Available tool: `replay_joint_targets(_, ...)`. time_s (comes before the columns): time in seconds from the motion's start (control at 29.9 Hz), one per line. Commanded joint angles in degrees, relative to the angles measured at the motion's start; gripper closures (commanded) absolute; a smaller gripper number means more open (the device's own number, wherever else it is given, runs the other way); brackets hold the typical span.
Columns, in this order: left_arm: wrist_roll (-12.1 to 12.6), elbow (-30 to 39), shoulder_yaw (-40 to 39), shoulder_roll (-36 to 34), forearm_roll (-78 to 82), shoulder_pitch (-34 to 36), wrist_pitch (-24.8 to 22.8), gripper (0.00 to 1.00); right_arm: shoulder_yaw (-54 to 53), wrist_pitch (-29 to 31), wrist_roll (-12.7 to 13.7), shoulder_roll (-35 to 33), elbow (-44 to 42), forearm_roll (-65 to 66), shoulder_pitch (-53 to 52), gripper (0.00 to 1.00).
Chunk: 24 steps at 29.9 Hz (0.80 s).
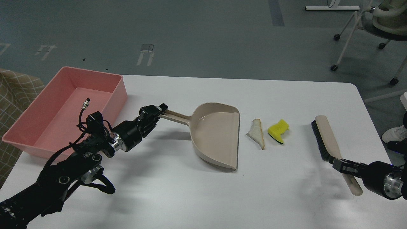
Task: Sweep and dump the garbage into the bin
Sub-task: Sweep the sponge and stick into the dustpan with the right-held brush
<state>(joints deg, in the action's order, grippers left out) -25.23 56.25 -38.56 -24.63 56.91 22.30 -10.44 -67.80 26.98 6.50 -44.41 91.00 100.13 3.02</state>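
The garbage lies mid-table: a thin white bread-like slice [257, 133] and a yellow sponge chunk [278, 130] just right of it. The beige dustpan [216, 138] sits left of the slice, its open edge facing it. My left gripper [158, 111] is shut on the dustpan handle. The beige brush [324, 136] with black bristles lies right of the sponge. My right gripper [339, 164] is shut on the brush handle. The pink bin [60, 108] stands at the table's far left and holds none of the garbage.
The white table [203, 190] has its right edge close to the brush. A chequered cloth [12, 95] hangs left of the bin. Wheeled chairs [375, 28] stand on the floor beyond the back right corner.
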Motion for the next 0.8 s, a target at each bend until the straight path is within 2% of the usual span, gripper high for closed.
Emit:
replay_joint_targets(0.0,0.0,0.0,0.1,-0.1,0.0,-0.1,0.1,0.94,0.0,0.0,0.0,0.4,0.1,0.0,0.0,0.69)
replay_joint_targets(0.17,0.0,0.0,0.0,0.0,0.0,-0.1,0.1,0.94,0.0,0.0,-0.3,0.0,0.1,-0.3,-0.5,0.88)
replay_joint_targets(0.37,0.2,0.0,0.0,0.1,0.0,-0.1,0.8,0.94,-0.4,-0.1,-0.6,1.5,0.9,-0.5,-1.0,0.89)
replay_joint_targets(0.5,0.3,0.0,0.1,0.1,0.0,-0.1,1.1,0.94,0.1,0.1,-0.3,5.2,0.9,-0.4,-2.6,0.89)
replay_joint_targets(0.64,0.3,0.0,0.1,0.0,0.0,0.0,1.1,0.94,1.8,0.5,-0.5,8.0,0.6,-0.5,-4.8,0.84)
replay_joint_targets(0.77,0.3,0.0,0.1,0.0,0.0,0.0,1.1,0.94,5.2,1.0,-0.5,9.2,0.1,-0.5,-7.4,0.83)
